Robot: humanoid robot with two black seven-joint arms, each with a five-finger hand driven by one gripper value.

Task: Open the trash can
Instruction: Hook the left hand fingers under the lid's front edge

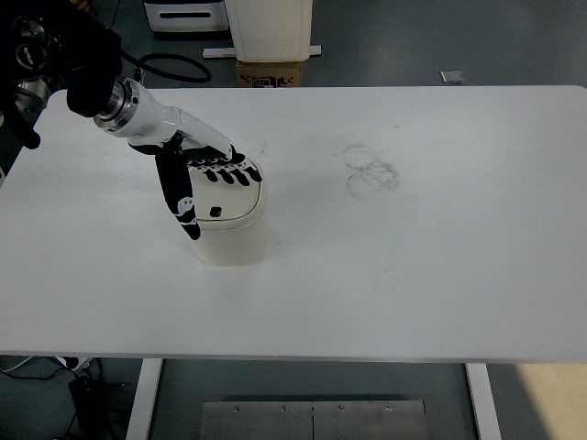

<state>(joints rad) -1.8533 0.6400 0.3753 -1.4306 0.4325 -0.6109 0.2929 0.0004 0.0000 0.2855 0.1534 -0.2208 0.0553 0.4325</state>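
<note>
Left arm comes in from the upper left corner, silver wrist cuff angled down and to the right. Left robot hand is palm-down with its four fingers stretched out side by side toward the right, thumb pointing straight down, apart from them. Nothing gripped; right arm isn't visible.

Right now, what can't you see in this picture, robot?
Top view only:
- Trash can lid: partly covered by the left hand, but I can tell it is still shut.
- Inside the can: hidden.
- Right arm: outside the picture.
- Faint ring marks on the table: too faint to identify.
</note>
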